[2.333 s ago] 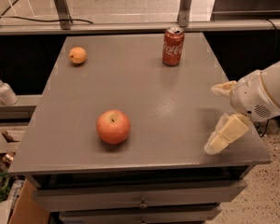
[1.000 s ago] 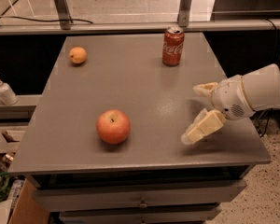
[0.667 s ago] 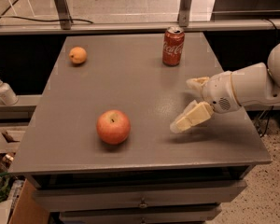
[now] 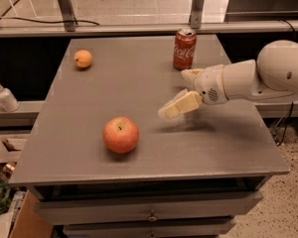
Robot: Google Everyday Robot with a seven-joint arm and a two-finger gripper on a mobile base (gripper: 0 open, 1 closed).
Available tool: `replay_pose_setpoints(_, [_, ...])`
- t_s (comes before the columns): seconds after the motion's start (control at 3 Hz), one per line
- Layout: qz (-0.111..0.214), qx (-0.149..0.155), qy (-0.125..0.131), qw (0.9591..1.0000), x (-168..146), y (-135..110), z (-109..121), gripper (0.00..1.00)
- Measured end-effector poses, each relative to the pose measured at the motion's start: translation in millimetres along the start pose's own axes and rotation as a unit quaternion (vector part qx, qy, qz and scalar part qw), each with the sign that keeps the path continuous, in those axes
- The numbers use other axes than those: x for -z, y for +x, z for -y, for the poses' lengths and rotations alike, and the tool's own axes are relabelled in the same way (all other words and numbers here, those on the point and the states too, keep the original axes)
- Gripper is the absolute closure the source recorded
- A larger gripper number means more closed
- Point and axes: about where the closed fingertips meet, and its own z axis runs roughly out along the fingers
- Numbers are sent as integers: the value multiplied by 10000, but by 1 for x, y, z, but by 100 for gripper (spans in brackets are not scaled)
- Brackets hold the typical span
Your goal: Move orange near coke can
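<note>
The small yellow-orange orange [image 4: 83, 58] sits at the far left of the grey table [image 4: 139, 148]. The red coke can [image 4: 184, 48] stands upright at the far middle-right. My gripper [image 4: 176, 92] hangs over the table's middle right, just in front of the can and well to the right of the orange. Its two cream fingers [image 4: 181, 105] are spread apart with nothing between them.
A larger red-and-yellow apple [image 4: 120, 135] lies near the table's front, left of the gripper. A soap bottle [image 4: 3, 95] stands on a ledge to the left. A metal rail and glass run behind the table. Drawers sit under the tabletop.
My gripper and arm have moved left from the table's right edge toward its middle. The orange, can and apple have not moved.
</note>
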Motion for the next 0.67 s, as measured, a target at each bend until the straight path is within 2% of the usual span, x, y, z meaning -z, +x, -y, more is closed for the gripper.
replay_pose_setpoints(0.67, [610,-34,-43,9981,-61,-50,-9,0])
